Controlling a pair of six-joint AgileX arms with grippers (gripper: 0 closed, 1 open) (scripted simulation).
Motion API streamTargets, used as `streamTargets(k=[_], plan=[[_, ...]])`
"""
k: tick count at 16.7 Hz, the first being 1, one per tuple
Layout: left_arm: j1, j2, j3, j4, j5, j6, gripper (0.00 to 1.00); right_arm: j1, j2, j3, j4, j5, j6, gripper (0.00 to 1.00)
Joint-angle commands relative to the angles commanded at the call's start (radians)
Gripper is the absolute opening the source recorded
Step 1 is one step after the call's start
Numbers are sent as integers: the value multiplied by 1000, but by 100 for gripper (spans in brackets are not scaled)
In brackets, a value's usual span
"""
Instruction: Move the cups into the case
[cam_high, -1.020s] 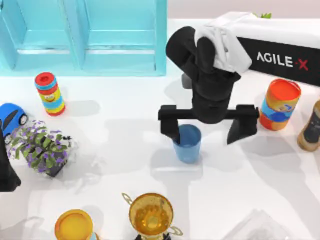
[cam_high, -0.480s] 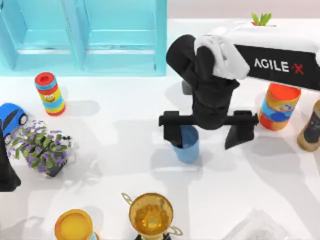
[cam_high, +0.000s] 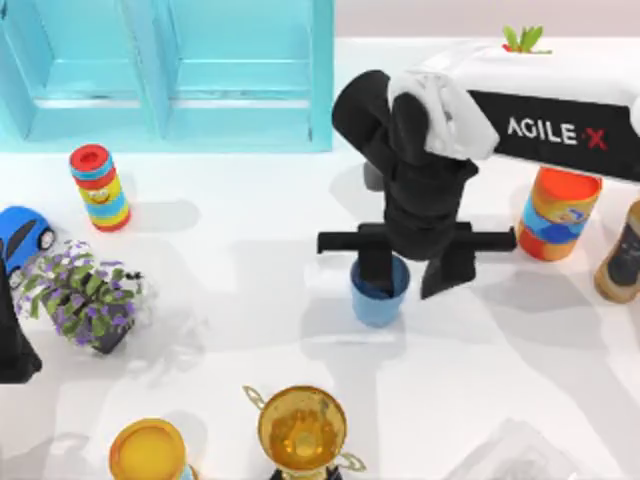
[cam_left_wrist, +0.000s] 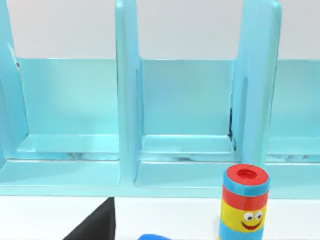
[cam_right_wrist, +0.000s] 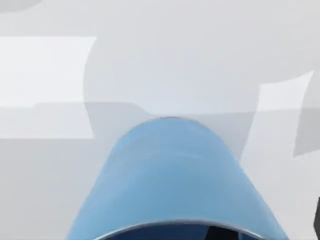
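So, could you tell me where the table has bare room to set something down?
Open table lies between the striped toy can, the blue cup and the turquoise case. It is crowded at the trophy, the potted plant and the orange-and-blue can.

Right gripper (cam_high: 409, 272) over the blue cup (cam_high: 379, 293) at table centre — one finger inside the rim, the other outside at its right. Turquoise case (cam_high: 165, 75) at top left. Orange-and-blue can (cam_high: 558, 212) at right, gold trophy (cam_high: 301, 430) at bottom — both well apart from the cup.
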Motion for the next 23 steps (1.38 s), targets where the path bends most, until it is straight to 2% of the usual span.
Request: streamTargets(k=[2, 3, 12, 20, 23], plan=[[0, 0, 0, 0, 0, 0, 100, 0, 0, 0, 0, 0, 0, 2], [0, 0, 0, 0, 0, 0, 100, 0, 0, 0, 0, 0, 0, 0], [0, 0, 0, 0, 0, 0, 100, -5, -5, 0, -3, 0, -3, 0], [0, 0, 0, 0, 0, 0, 100, -203, -258, -8, -247, -2, -205, 0], [0, 0, 0, 0, 0, 0, 100, -219, -273, -9, -262, -3, -220, 0]])
